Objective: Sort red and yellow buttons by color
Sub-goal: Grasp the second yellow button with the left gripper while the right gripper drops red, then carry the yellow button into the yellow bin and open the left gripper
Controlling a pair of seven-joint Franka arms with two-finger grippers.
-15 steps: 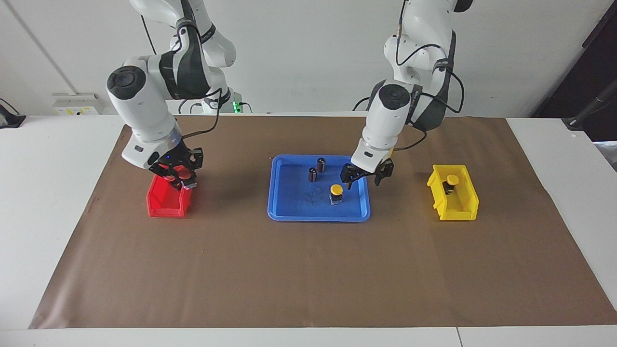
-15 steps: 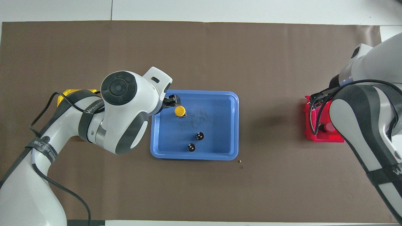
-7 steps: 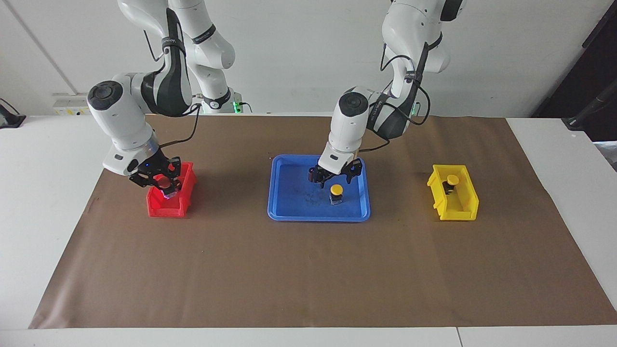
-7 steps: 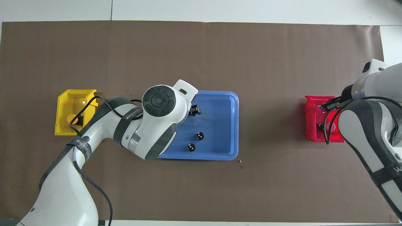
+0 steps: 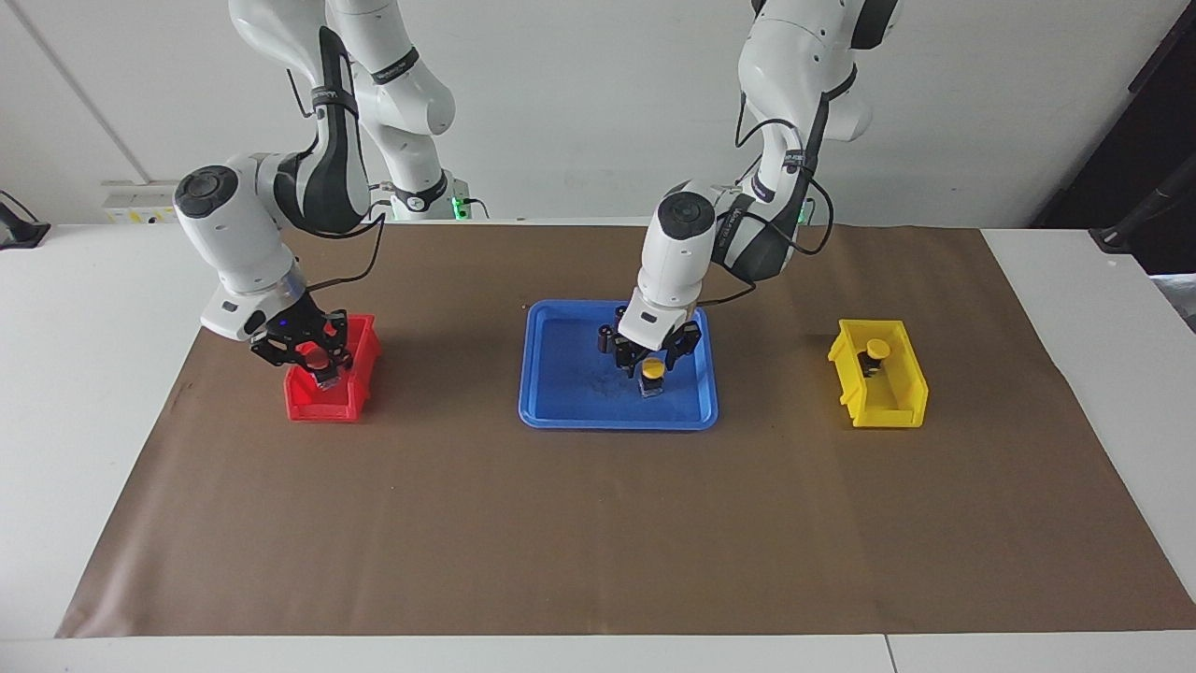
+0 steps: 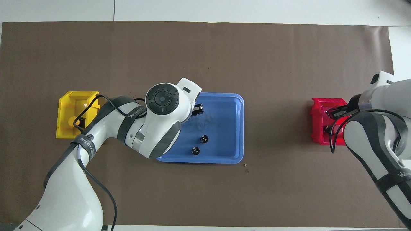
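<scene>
A yellow button [image 5: 652,372] stands in the blue tray [image 5: 561,419]. My left gripper [image 5: 653,359] is open and low over it, with one finger on each side of the cap. In the overhead view the left wrist hides this button. A second yellow button [image 5: 876,350] sits in the yellow bin [image 5: 883,411] at the left arm's end of the table. My right gripper [image 5: 316,357] is shut on a red button [image 5: 319,356] and holds it over the red bin [image 5: 318,407]. The right arm hides most of the red bin's inside [image 6: 316,122].
Two dark cylinders with silvery tops [image 6: 204,139] [image 6: 195,150] stand in the blue tray [image 6: 239,128], nearer to the robots than the yellow button. A brown mat [image 5: 598,523] covers the table.
My left gripper has moved from beside the tray's edge to over the yellow button and come down around it. My right gripper has carried the red button lower over the red bin.
</scene>
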